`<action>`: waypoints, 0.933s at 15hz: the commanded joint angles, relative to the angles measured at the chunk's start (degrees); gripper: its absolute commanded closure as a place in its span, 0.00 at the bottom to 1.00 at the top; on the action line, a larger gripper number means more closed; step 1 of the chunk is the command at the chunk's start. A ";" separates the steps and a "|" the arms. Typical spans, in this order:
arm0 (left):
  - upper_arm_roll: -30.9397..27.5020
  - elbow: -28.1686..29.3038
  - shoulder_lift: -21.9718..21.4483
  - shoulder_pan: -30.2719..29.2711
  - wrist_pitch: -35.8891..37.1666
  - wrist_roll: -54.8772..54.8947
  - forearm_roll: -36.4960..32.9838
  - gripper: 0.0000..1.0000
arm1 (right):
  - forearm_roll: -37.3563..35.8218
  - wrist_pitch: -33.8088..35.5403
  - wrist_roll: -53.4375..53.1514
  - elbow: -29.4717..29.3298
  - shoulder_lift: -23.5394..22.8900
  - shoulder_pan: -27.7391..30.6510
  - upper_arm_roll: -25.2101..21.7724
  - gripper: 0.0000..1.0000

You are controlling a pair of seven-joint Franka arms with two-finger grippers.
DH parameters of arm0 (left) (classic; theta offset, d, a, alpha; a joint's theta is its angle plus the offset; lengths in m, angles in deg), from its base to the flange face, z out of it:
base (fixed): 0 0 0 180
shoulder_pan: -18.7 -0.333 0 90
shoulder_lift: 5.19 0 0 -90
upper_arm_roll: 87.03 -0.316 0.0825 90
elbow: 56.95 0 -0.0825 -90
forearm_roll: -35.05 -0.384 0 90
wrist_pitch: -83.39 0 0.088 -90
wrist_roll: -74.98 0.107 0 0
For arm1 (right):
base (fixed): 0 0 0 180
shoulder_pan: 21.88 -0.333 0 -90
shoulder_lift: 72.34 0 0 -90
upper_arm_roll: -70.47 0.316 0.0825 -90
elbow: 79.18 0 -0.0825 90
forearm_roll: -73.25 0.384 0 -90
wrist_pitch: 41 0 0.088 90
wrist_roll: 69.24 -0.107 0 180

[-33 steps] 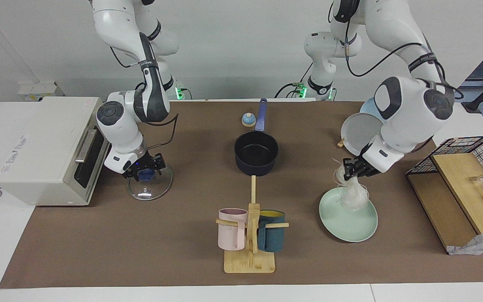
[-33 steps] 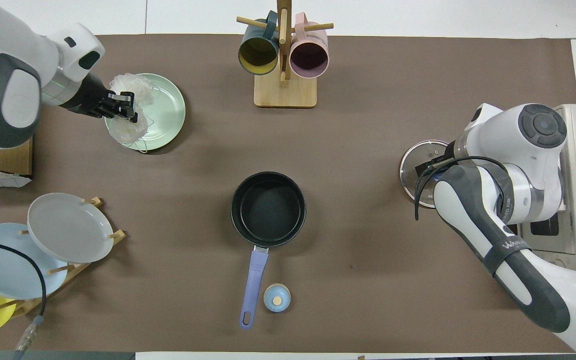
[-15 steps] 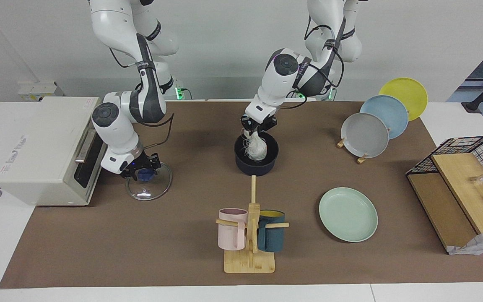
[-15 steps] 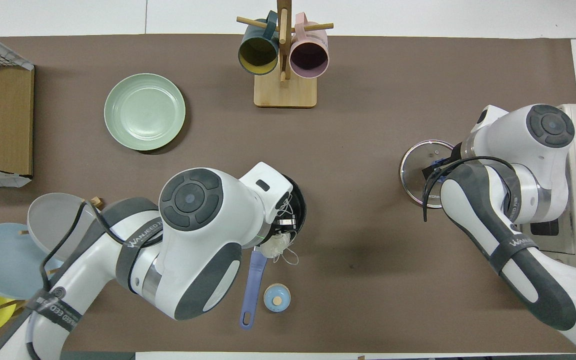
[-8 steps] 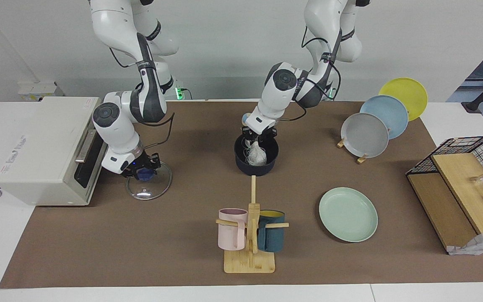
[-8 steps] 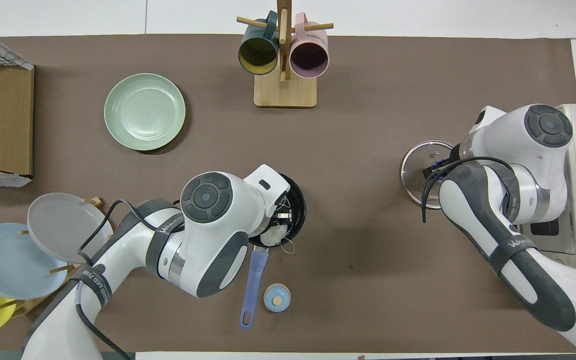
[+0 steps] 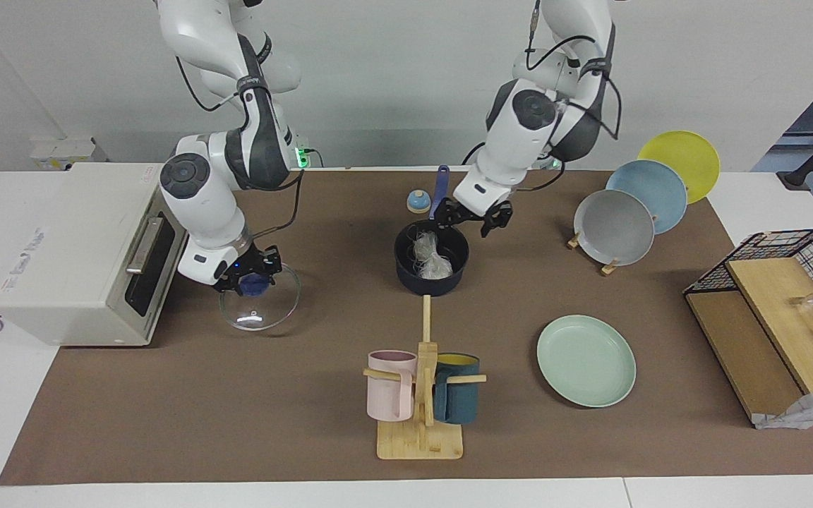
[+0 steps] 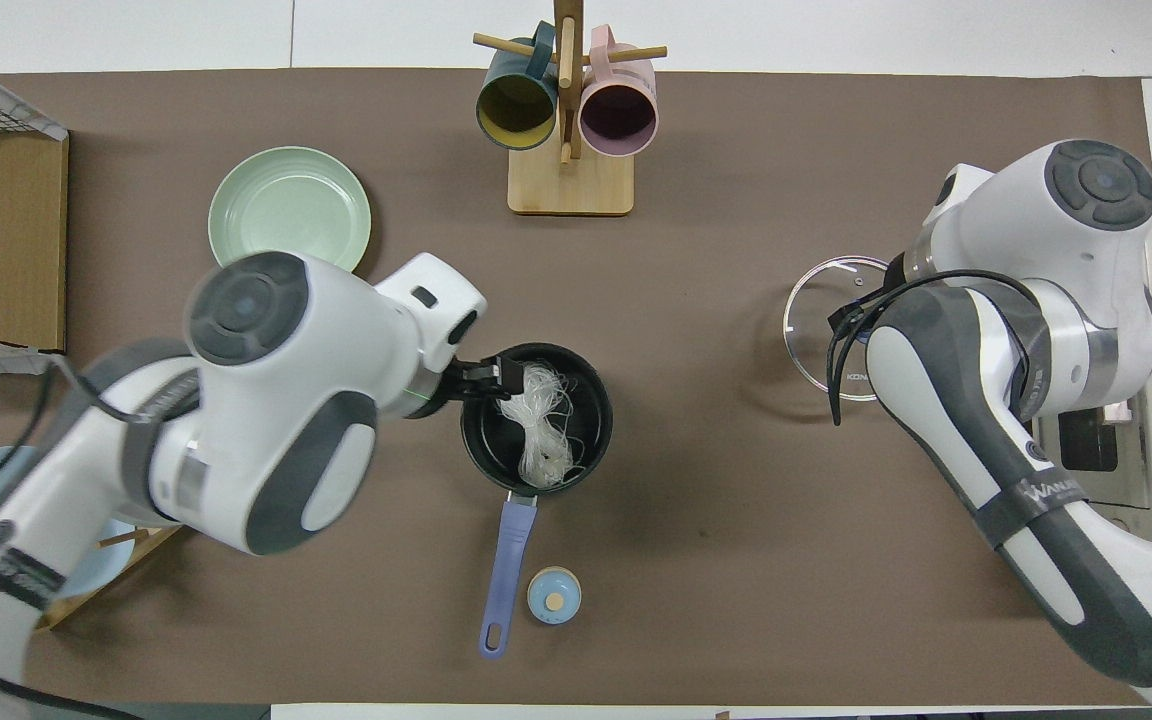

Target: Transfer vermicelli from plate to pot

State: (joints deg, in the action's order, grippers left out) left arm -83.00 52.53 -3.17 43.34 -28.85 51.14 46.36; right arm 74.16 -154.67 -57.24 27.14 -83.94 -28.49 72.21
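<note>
**Noodles dropped, lid on the way up**

Since the earlier frames the left hand has let the vermicelli go and pulled up off the pot; it now hangs just above the pot's rim at the centre of the facing view, fingers spread wide and empty. All the vermicelli lies inside the pot, with a few strands reaching toward the rim. The plate, lower right of the facing view, is bare.

At middle left of that view the right hand is closed on the knob of the glass lid, which has lifted off the table and tilts, having shifted toward the pot since half a second ago.

Risks, as I judge them: stray strands near the rim could cling to the left fingers and be dragged out as the arm withdraws. If the lid is carried over to the pot, it could clip the left arm should that arm linger, or trap strands under its edge.
</note>
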 commanded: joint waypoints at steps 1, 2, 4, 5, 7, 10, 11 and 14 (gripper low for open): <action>0.19 -4.61 -2.44 -8.70 8.51 8.86 -1.91 0.00 | 0.50 9.49 -7.58 -10.31 -2.26 -4.53 0.20 0.79; 0.28 -4.62 -3.67 -11.52 9.40 12.38 -2.52 0.00 | 0.84 11.69 -10.04 -13.57 -3.15 -6.38 0.20 0.86; 0.28 -4.62 -5.26 -15.92 11.07 16.87 -4.54 0.00 | 0.94 14.16 -17.67 -18.15 -4.56 -11.03 0.20 0.93; 0.19 -4.53 -6.05 -16.98 11.78 17.76 -5.07 0.00 | 0.94 14.61 -22.24 -19.56 -5.09 -13.14 0.20 0.94; 0.19 -4.62 -6.85 -18.40 12.40 18.65 -8.13 0.00 | 0.94 14.35 -35.30 -19.93 -5.27 -18.06 0.28 1.00; -0.25 -6.98 -7.46 -19.01 15.72 18.56 -8.76 0.00 | 1.02 10.42 -53.61 -19.93 -5.27 -24.48 0.28 1.00; -0.25 -9.69 -7.11 -19.10 18.61 18.56 -8.77 0.00 | 1.28 8.22 -56.79 -19.32 -5.35 -25.89 0.37 1.00; -0.51 -13.32 -6.06 -18.84 22.67 18.13 -9.90 0.00 | 2.34 3.73 -58.50 -14.94 -4.66 -29.24 0.37 1.00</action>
State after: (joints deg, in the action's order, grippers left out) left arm -83.63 42.00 -9.99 24.93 -9.57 69.41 38.39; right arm 75.15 -147.99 -114.80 9.70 -89.15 -56.76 72.81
